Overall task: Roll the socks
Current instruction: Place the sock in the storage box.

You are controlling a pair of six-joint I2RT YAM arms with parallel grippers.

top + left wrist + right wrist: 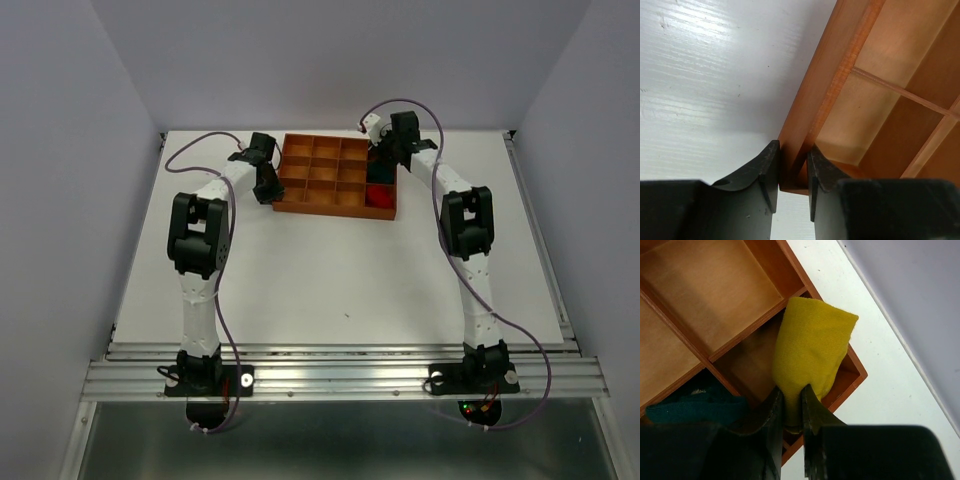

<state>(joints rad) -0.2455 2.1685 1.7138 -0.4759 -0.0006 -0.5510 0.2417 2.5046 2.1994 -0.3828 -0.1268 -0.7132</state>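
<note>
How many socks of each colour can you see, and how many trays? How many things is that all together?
Yellow sock: 1
Teal sock: 1
Red sock: 1
Tray: 1
Total: 4

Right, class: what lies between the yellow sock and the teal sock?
One divider wall of the tray. In the right wrist view, the yellow sock, pinched by the right gripper, hangs on one side; the teal sock lies on the other.

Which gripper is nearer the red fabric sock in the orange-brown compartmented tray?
Right. The right gripper, pinching the yellow fabric sock, is at the tray's far-right corner, in the red sock's column; the left gripper clamps the tray's opposite wall.
</note>
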